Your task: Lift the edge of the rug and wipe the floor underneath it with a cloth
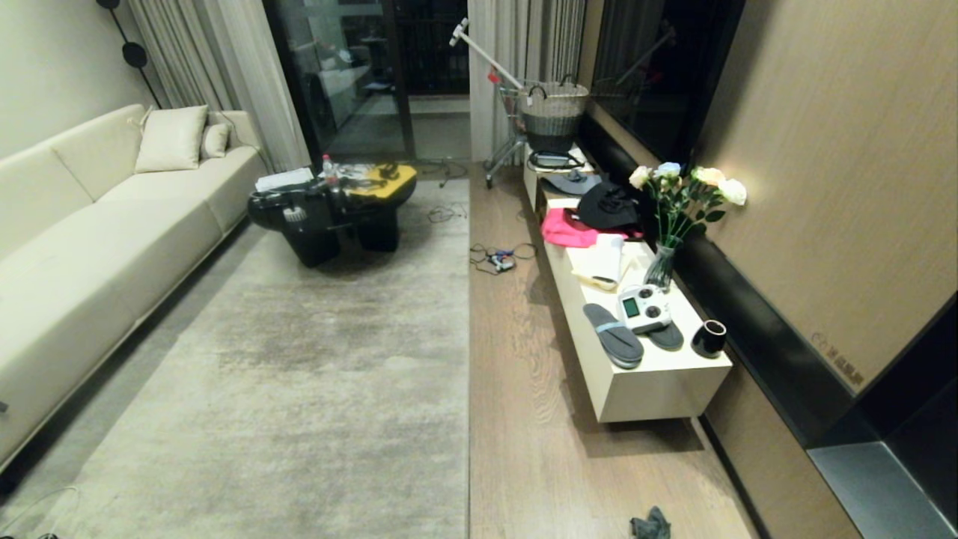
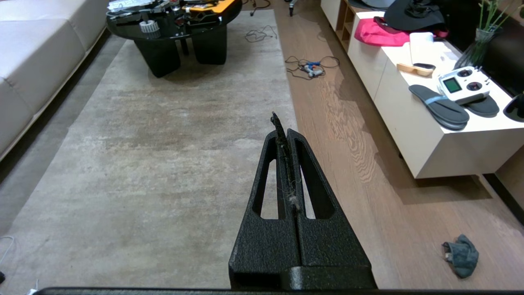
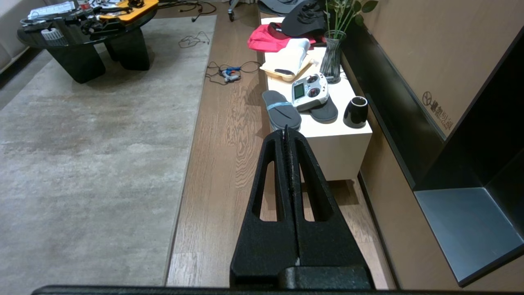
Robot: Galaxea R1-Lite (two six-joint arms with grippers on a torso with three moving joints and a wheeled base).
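Observation:
The rug edge (image 1: 468,359) runs straight down the room, flat against the wood-grain floor (image 1: 524,419). A small dark grey-teal cloth (image 1: 650,525) lies crumpled on the floor at the near right, also in the left wrist view as the cloth (image 2: 461,255). My left gripper (image 2: 282,125) is shut and empty, held high over the rug edge (image 2: 291,123). High over the floor (image 3: 217,164) beside the rug edge (image 3: 188,155), my right gripper (image 3: 286,130) is shut with nothing in it. Neither arm shows in the head view.
A low white cabinet (image 1: 658,385) along the right wall carries slippers (image 1: 614,335), a remote controller (image 1: 644,308), a black cup (image 1: 709,337), a flower vase (image 1: 661,266) and pink fabric (image 1: 569,228). Cables (image 1: 498,258) lie on the floor. A black coffee table (image 1: 329,213) and sofa (image 1: 90,247) stand left.

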